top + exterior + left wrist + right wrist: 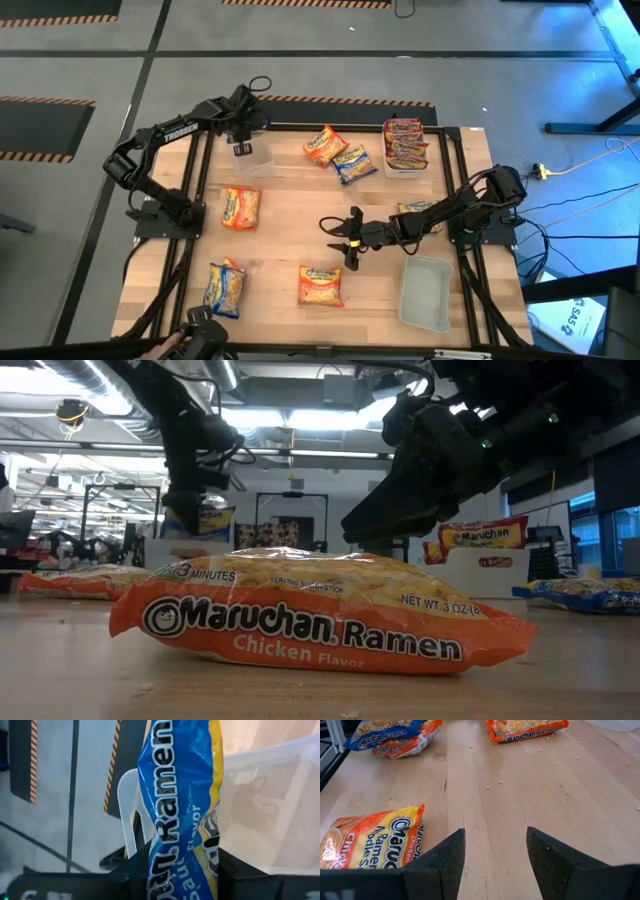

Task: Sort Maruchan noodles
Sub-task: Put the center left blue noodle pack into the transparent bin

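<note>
My left gripper (243, 146) is at the table's far left, over a clear tub (256, 158), shut on a blue-and-yellow Maruchan packet (180, 810). My right gripper (350, 241) is open above the table's middle and touches nothing. An orange packet (370, 845) lies flat just near-side of it, also in the low view (320, 620). More packets lie flat: orange (240, 208), a blue-and-orange pair (225, 287), and orange (325, 145) with blue (352, 163) at the far side. Red packets (405, 143) fill a tub. My left gripper pinches the blue-and-yellow packet between its two fingers at one end (175, 865), coming from above and pointing down. The packet hangs below the fingers (205, 520), lifted clear, over the clear tub (270, 805).
A second clear tub (425, 290) sits at the near right corner. One packet (415, 210) lies partly under the right arm. Bare wood shows ahead of the right gripper (520, 790), strewn with crumbs. The table's frame edge (190, 180) runs along the left.
</note>
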Robot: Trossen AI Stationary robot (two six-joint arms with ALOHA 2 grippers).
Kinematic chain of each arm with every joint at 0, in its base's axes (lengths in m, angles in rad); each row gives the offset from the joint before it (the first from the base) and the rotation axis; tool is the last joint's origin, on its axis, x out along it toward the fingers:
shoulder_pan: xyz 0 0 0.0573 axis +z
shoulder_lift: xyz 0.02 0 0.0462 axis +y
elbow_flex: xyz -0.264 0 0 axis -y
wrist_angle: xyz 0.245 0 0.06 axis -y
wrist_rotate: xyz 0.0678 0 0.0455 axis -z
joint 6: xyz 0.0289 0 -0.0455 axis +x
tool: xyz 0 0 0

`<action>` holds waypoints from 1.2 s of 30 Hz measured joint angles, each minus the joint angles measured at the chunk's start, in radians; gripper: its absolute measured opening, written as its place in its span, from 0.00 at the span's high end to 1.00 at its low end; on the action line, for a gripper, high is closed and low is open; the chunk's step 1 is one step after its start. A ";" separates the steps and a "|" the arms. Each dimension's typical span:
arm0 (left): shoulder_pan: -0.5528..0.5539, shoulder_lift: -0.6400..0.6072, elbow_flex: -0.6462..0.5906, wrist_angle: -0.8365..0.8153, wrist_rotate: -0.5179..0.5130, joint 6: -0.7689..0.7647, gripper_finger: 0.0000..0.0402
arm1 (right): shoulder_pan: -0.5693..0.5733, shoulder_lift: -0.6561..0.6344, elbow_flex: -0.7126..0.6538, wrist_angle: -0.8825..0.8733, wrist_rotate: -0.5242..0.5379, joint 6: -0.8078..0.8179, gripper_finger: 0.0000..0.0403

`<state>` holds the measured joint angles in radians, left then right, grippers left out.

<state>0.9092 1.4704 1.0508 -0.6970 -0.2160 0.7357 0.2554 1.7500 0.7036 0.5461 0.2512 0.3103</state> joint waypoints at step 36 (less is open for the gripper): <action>0.021 0.128 0.067 -0.149 -0.086 -0.186 0.76 | 0.000 0.000 0.000 0.006 -0.019 -0.008 0.51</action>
<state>0.9300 1.5980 1.1178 -0.8459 -0.3024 0.5496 0.2558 1.7496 0.7040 0.5526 0.2321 0.3019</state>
